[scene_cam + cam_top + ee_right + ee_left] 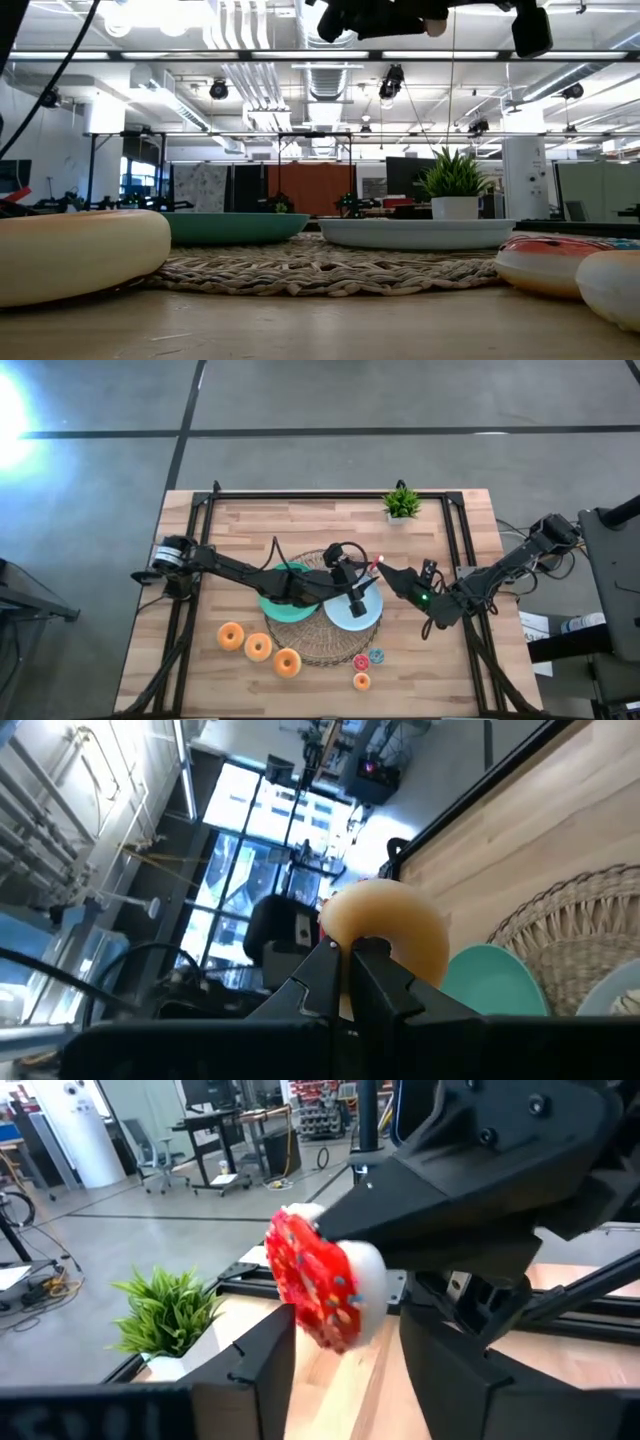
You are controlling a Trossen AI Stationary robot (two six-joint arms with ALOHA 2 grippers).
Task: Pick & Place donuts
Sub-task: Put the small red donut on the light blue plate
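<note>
holding a red-frosted donut [330, 1288] clenched between its fingers, the right gripper [383, 568] sits just right of centre in the high view, above the upper right rim of the light-blue plate [340, 622]; in the right wrist view the donut's plain tan back [388, 932] rises straight out of the pinched fingertips [345, 960], which grip its lower edge, and in the left wrist view the same ring stands on edge with its sprinkled red face turned toward that camera. the left gripper [352, 588] faces it from just beside, over the same plate, its two dark fingers [262, 1355] spread apart with the donut showing in the gap between them but farther off, touching neither. going from the bottom of the high view upward: a small orange donut [361, 681] lies lowest, then a small red one [361, 662] and a small blue one [376, 655] beside it, all on bare wood at lower centre right; to the lower left, three larger orange-tan donuts [258, 647] lie in a slanting row, the rightmost touching the edge of the woven mat [312, 652]. on the mat rest the light-blue plate and, left of it, a green plate [280, 606], mostly under the left arm. at the upper right of the wooden table [250, 525] stands a small potted plant [401, 504]. in the low view the two plates sit on the mat at mid-frame, with blurred donut edges close at the lower corners.
</note>
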